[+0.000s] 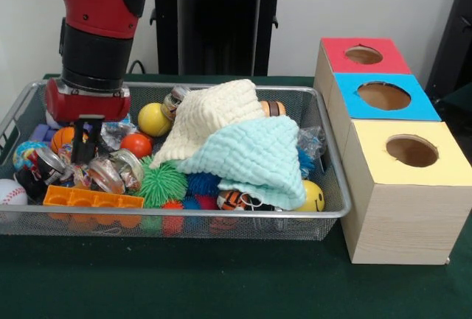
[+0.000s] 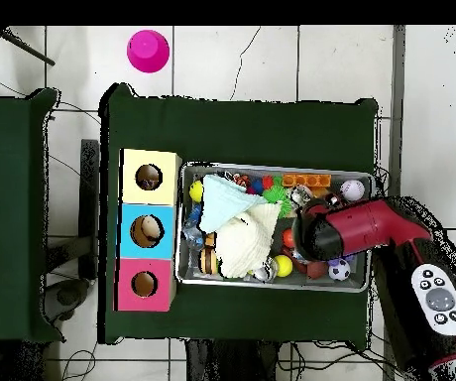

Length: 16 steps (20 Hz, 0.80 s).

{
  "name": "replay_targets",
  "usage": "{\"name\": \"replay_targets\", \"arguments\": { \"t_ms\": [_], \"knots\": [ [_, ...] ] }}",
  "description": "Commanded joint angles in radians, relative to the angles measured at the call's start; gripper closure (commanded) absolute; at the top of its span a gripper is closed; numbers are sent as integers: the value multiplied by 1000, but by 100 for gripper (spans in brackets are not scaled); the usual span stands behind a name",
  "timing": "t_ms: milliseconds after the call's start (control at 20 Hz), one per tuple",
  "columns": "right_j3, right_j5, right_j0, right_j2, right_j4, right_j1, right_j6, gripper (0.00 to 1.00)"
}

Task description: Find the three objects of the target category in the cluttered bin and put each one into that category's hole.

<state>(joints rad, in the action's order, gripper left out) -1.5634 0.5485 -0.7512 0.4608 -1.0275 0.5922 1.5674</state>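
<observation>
Nearest, the yellow-topped wooden box's round hole waits empty beside the silver wire-mesh bin, where a crinkly clear plastic wad lies in the clutter under the red arm's black hand, fingers apparently together, lowered as if to search.

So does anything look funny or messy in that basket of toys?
Two cloths, a cream cloth and a pale blue cloth, lie crumpled across the middle of the bin, hiding toys underneath. Nothing has spilled onto the table.
</observation>
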Motion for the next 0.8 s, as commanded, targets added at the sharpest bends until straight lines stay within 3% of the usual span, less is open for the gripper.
{"name": "replay_targets", "arguments": {
  "t_ms": [50,450,700,750,800],
  "knots": [
    [-51,305,-49,136,290,48,-236,100],
    [-64,379,-45,154,350,104,-260,100],
    [-52,339,-44,132,267,100,-283,100],
    [-41,338,-31,114,241,102,-271,0],
    [-38,341,-24,109,227,102,-276,0]
  ]
}}
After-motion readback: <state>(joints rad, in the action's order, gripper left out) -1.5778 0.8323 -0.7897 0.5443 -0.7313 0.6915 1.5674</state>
